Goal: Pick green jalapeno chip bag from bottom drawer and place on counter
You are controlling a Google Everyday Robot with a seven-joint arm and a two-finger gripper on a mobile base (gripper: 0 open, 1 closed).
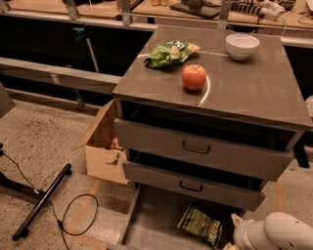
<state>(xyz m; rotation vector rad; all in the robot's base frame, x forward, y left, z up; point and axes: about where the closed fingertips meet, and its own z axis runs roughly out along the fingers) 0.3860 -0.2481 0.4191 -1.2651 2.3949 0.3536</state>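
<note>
Place: a robot test lab or workshop
Floor: bare speckled floor [44,141] with tape lines, a loose black cable [73,220] and a black stand leg [41,202]
Back: long workbenches [146,9] carrying devices and wires
Furniture: grey metal drawer cabinet [161,139], its counter [254,93] marked with a white arc, its bottom drawer [151,224] open
Clutter: open cardboard box [105,156] just beside the cabinet
Robot: white arm [288,234], its gripper [238,234] low at the right, beside the bottom drawer
</note>
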